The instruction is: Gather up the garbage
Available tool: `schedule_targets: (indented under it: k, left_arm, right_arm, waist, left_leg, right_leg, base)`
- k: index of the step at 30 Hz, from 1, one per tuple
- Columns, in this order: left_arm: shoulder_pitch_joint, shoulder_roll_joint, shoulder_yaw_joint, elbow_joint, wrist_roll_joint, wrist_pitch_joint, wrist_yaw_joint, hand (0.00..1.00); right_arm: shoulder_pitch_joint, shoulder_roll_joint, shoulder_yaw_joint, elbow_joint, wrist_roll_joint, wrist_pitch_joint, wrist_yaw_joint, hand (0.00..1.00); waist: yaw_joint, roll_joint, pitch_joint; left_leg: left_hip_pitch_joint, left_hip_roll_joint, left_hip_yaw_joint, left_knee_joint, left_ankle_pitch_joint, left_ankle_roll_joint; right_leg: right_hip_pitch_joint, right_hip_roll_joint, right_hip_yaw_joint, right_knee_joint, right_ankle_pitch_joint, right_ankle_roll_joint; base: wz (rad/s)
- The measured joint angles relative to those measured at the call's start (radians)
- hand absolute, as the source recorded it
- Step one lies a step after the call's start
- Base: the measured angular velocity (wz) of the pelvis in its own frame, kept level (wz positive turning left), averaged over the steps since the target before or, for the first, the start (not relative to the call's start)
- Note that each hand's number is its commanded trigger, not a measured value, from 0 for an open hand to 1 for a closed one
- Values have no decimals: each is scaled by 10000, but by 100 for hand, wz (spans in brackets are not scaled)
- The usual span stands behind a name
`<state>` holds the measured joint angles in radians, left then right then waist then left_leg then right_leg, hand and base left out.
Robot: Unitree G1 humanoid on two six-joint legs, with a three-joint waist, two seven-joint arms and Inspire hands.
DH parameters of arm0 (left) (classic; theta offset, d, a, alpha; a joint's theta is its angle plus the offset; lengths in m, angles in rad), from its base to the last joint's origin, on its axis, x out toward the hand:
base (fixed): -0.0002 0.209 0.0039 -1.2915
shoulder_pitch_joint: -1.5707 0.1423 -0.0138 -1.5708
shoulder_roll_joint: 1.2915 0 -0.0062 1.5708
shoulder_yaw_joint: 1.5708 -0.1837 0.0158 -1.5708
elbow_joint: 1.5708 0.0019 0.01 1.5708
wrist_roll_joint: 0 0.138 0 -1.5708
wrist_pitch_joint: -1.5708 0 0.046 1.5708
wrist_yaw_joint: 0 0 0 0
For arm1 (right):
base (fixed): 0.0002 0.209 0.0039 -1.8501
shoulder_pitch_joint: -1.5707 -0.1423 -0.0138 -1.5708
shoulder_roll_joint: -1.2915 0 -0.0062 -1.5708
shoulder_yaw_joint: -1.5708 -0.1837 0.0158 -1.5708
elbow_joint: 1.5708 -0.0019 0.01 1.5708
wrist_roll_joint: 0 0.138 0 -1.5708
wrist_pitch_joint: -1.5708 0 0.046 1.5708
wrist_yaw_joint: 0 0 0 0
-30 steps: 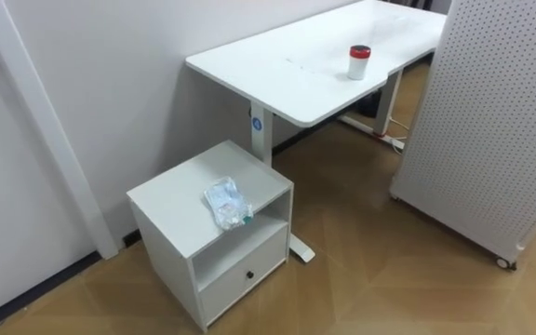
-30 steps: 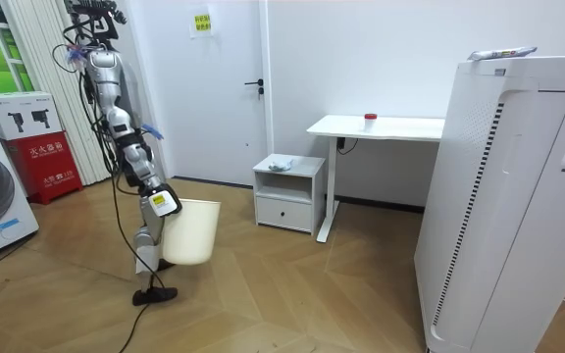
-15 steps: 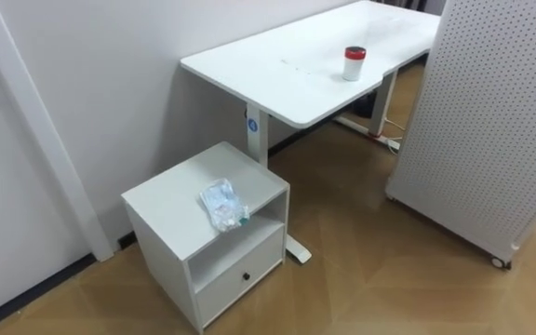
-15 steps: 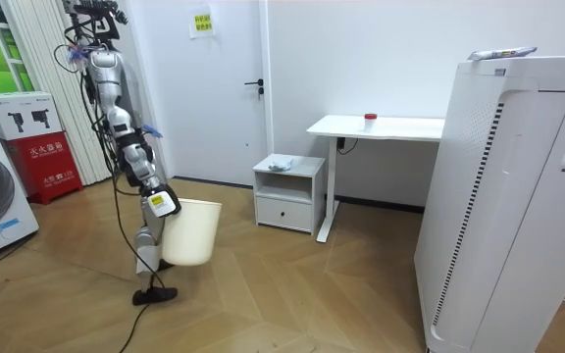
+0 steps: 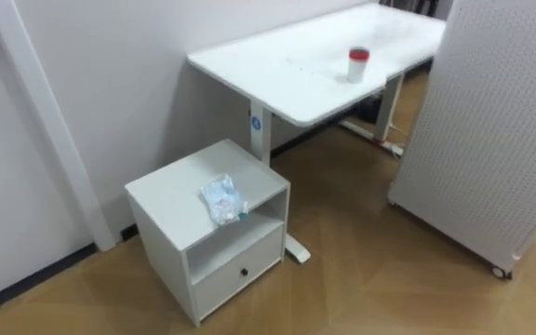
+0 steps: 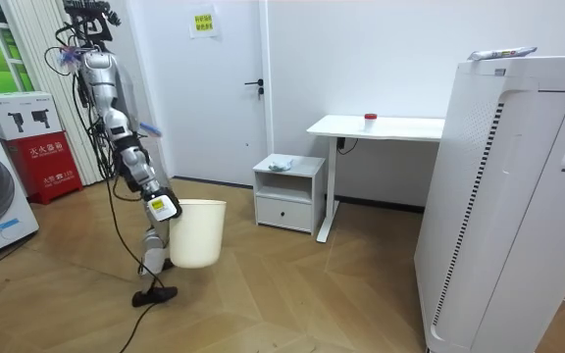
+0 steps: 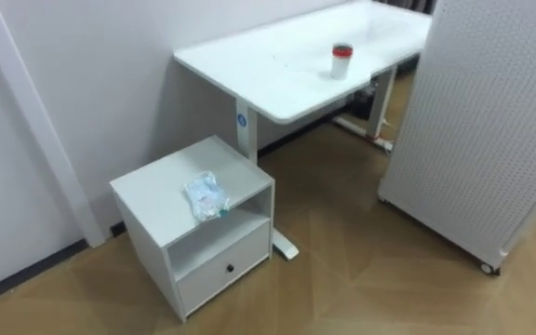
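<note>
Bin [image 6: 199,233] now nearer cabinet [image 6: 284,209], garbage [image 5: 223,199] atop

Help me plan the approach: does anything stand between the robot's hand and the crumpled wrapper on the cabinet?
Nothing visible does: bare floor lies between the hand at the cream bin and the cabinet; the wrapper lies uncovered on top.

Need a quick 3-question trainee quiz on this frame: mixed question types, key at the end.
1. True or false: the crumpled plastic wrapper lies on top of the white bedside cabinet.
2. Multiple choice: the red-lidded container stands on A) the floor, B) the white desk, C) the cabinet's open shelf.
3. Fill in: in the room view, the robot carries a cream ___.
Key: 1 true; 2 B; 3 bin.
</note>
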<state>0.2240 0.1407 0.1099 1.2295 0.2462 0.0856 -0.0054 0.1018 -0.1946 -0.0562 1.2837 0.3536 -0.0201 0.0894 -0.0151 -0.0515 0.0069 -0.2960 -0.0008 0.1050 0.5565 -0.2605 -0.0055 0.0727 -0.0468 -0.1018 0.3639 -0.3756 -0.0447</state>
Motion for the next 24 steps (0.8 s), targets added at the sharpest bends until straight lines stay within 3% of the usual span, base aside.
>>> schedule_targets:
  k: [1,2,3,4,5,6,7,9,11,12,14,15,16,18,19,20,21,23,24]
  left_arm:
    - [134,1,12,-2,0,9,0,0]
    - [276,12,75,-2,-15,8,-2,0]
    - [372,15,134,-2,-8,3,-3,0]
    - [499,11,259,-1,-9,-5,0,0]
    - [517,12,284,0,-13,-33,12,0]
    - [500,9,287,4,-9,-152,41,0]
    - [514,-2,338,28,-18,-305,44,0]
    - [343,42,357,27,-180,-514,45,0]
    - [-13,56,398,-3,-213,-688,38,0]
    - [-110,60,426,-10,-206,-743,38,0]
    - [-468,74,468,-12,-203,-931,39,0]
    - [-570,75,453,0,-208,-943,42,0]
    - [-735,98,417,-4,-211,-991,80,0]
    - [-1021,136,414,-52,-230,-1023,322,0]
    - [-1078,155,319,-123,-224,-1069,488,0]
    - [-1094,181,222,-171,-199,-1104,587,0]
    - [-1197,221,61,-256,-198,-1181,789,0]
    - [-1208,227,-76,-799,-198,-1360,1161,0]
    - [-1210,230,-174,-922,-201,-1406,1256,0]
  right_arm:
    - [100,-87,-13,1,34,81,-6,100]
    - [230,-158,-58,1,15,186,-18,100]
    - [231,-186,-75,-26,-53,234,-21,100]
    - [301,-235,-74,-124,-102,269,-37,100]
    - [361,-249,-73,-191,-101,268,-58,100]
    - [388,-260,-61,-231,-92,274,-125,100]
    - [399,-257,-51,-359,-92,281,-154,100]
    - [373,-212,-25,-523,-96,286,-185,100]
    - [365,-194,41,-664,-107,301,-254,100]
    - [366,-192,103,-725,-120,316,-263,100]
    - [301,-172,355,-860,-163,359,-349,100]
    - [257,-166,348,-898,-155,358,-366,100]
    - [187,-153,350,-1082,-137,359,-461,100]
    - [43,-119,344,-1241,-143,318,-499,100]
    - [-71,-103,373,-1199,-223,302,-485,100]
    - [-141,-75,393,-1189,-268,301,-461,100]
    - [-227,-7,463,-1194,-311,225,-443,100]
    - [-398,58,619,-1504,-305,137,-436,100]
    - [-434,62,644,-1606,-303,97,-438,100]
  waist:
    - [170,89,4]
    - [420,138,-17]
    - [485,159,-9]
    - [472,152,-53]
    - [473,99,-121]
    - [478,-39,-212]
    - [543,-109,-157]
    - [541,-172,-84]
    - [485,-174,-77]
    - [490,-174,-77]
    - [629,-244,-131]
    - [652,-258,-130]
    - [728,-286,-133]
    - [760,-381,-103]
    - [775,-296,-70]
    - [771,-273,-69]
    - [790,-120,-110]
    - [811,10,-11]
    - [805,94,31]
  left_leg:
    - [-396,-154,13,-1164,483,-91]
    - [-591,-172,50,-1973,1285,5]
    - [-599,-171,43,-2239,1686,30]
    - [-571,-220,168,-2268,2227,128]
    - [-504,-255,345,-2210,2357,304]
    - [-447,-313,788,-1950,2264,595]
    - [-441,-316,1067,-1525,2050,868]
    - [-487,-272,1283,-712,1427,985]
    - [-495,-232,1426,74,678,1053]
    - [-492,-227,1438,175,503,1066]
    - [-326,-302,1588,357,-80,1126]
    - [-247,-320,1640,359,-175,1162]
    - [-83,-367,1753,363,-339,1235]
    - [241,-479,1797,339,-546,1330]
    - [510,-472,1763,271,-699,1336]
    - [626,-473,1707,208,-750,1347]
    - [793,-451,1592,43,-805,1357]
    - [1049,-242,1508,-371,-829,1314]
    - [1104,-142,1487,-436,-836,1298]
  right_leg:
    - [59,-15,234,30,-149,30]
    - [169,-74,425,34,-292,107]
    - [249,-147,489,46,-386,150]
    - [383,-329,527,46,-590,278]
    - [401,-425,585,49,-686,377]
    - [511,-607,656,26,-761,617]
    - [646,-791,724,-48,-769,763]
    - [918,-970,726,-226,-769,892]
    - [1134,-1139,853,-94,-771,913]
    - [1169,-1188,891,18,-774,919]
    - [707,-1396,793,1410,-768,1084]
    - [445,-1498,684,2042,-681,1247]
    - [-147,-1690,684,3430,-342,1535]
    - [-894,-1924,686,5096,657,1431]
    - [-1183,-1953,662,5794,1554,1312]
    - [-1317,-1945,636,6048,2036,1245]
    - [-1688,-1952,507,6526,2510,1172]
    - [-2918,-1828,-22,6902,1385,989]
    - [-3209,-1707,-172,6730,1144,976]
  base:
    - [-10]
    - [-28]
    - [-44]
    - [-30]
    - [-34]
    - [-45]
    - [-63]
    - [-49]
    - [-23]
    - [-17]
    - [-23]
    - [-20]
    - [-7]
    - [-2]
    - [-3]
    - [0]
    - [4]
    - [-2]
    - [0]
